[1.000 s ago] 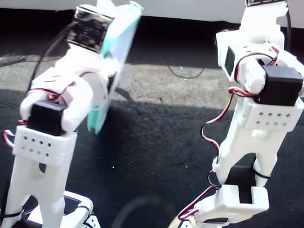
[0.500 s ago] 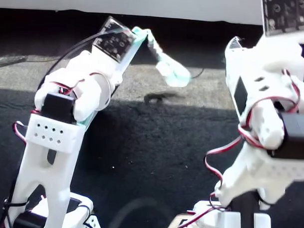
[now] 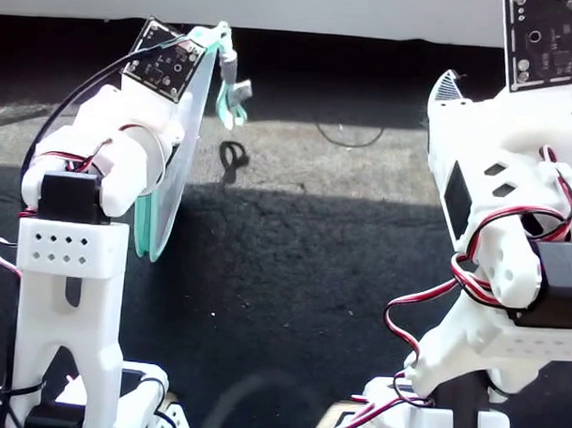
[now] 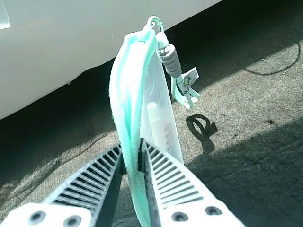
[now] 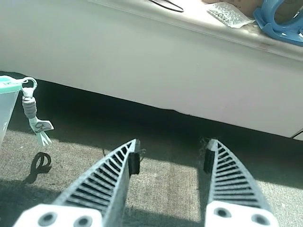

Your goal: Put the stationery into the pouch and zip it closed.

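High view: your left arm (image 3: 90, 170) holds the pouch (image 3: 175, 154) up in the air, clear of the table (image 3: 293, 289). The pouch stands on edge, so you see its thin side more than its face. Its long axis runs steeply, the upper end leaning toward the far wall and the lower end hanging down beside the arm's upper joints. The zipper pull (image 3: 228, 66) sits at the top far corner, and a small tag dangles from it.

In the left wrist view, the left gripper (image 4: 131, 153) is clamped on the pouch's (image 4: 128, 94) teal edge, one finger on each side of it. The pouch points straight away from the wrist, in line with the fingers. Through its clear side you can make out a pale stick (image 4: 158, 125) lying along the same axis. The zipper pull (image 4: 169, 54) hangs off the far end, with the tag (image 4: 187, 85) below it. You cannot tell whether the zipper is fully drawn. A dark loop (image 4: 199, 127) lies on the sunlit table under the tag; it is a shadow, not a thing.

Your right arm (image 3: 511, 231) is raised well apart from the pouch. The right gripper (image 5: 172, 146) has its jaws spread wide with nothing between them, facing the white wall (image 5: 165, 71). The pouch's corner (image 5: 5, 101) and pull (image 5: 30, 108) hang off to one side of it.
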You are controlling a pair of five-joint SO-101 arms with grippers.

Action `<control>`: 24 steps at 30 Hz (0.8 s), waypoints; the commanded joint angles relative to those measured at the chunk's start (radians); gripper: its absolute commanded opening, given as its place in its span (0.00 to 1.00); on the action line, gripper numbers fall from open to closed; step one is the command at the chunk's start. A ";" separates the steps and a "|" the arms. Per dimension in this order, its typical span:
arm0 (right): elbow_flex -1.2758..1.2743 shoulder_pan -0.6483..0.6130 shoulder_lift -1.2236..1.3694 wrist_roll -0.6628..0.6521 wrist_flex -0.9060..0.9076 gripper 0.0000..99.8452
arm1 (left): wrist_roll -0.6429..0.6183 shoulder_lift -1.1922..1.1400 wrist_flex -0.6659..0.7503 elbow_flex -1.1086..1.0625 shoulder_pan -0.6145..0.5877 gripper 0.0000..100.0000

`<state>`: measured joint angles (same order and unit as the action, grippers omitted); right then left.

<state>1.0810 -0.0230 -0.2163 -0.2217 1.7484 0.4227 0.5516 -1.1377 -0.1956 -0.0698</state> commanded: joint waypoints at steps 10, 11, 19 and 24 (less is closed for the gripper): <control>0.018 0.143 -0.024 0.008 0.018 0.05 | -0.227 -0.194 0.104 -0.104 0.395 0.01; 0.018 0.160 -0.024 0.008 0.018 0.00 | -0.255 -0.234 0.130 -0.099 0.418 0.01; -0.042 0.292 -0.025 0.008 0.018 0.01 | -0.334 -0.570 0.219 -0.019 0.570 0.01; -0.286 0.325 -0.025 0.009 0.018 0.01 | -0.336 -0.613 0.078 0.102 0.579 0.09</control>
<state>0.9122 0.2808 -0.2256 -0.2217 1.7484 0.1066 -0.0545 -0.9643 -0.1726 0.5040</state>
